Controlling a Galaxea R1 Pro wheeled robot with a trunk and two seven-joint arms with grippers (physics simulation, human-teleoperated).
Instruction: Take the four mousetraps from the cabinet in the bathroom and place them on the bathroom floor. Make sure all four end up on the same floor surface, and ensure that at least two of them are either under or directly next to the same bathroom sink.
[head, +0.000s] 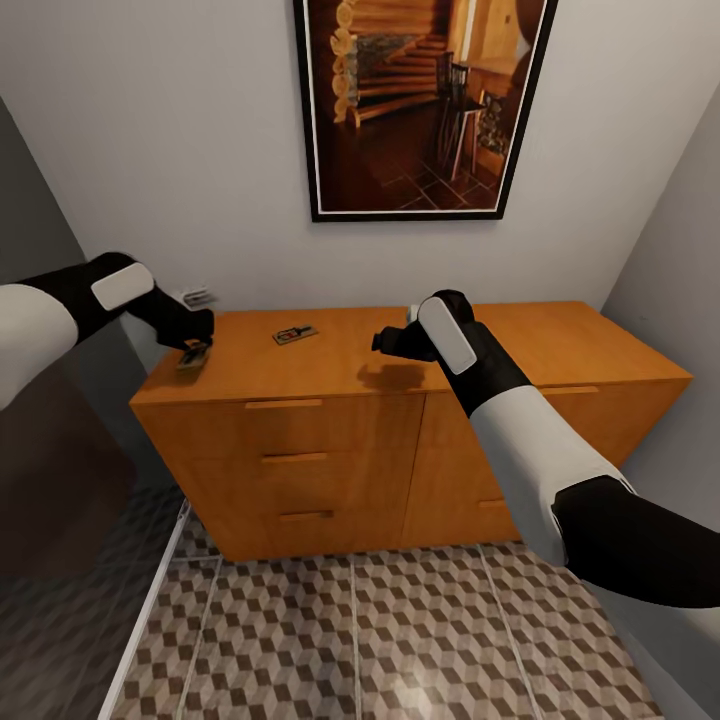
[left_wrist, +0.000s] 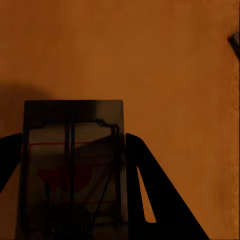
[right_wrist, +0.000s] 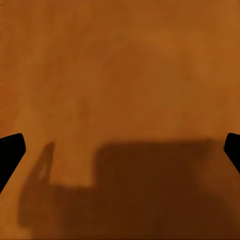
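The orange-brown cabinet (head: 400, 440) stands against the back wall. One small dark mousetrap (head: 296, 334) lies flat on its top, left of centre. My left gripper (head: 193, 352) hovers at the top's left end, shut on a second mousetrap (head: 192, 358). In the left wrist view that mousetrap (left_wrist: 72, 170) sits between the two dark fingers (left_wrist: 145, 170), over the cabinet top (left_wrist: 165, 65). My right gripper (head: 385, 342) hangs just above the middle of the top. It is open and empty, its fingertips (right_wrist: 10, 150) spread wide over bare wood (right_wrist: 120, 75).
A framed picture (head: 420, 105) hangs above the cabinet. The cube-patterned tiled floor (head: 400, 640) spreads in front of it. A dark glassy panel (head: 60, 560) with a pale rail closes the left side, and a grey wall (head: 670, 290) closes the right.
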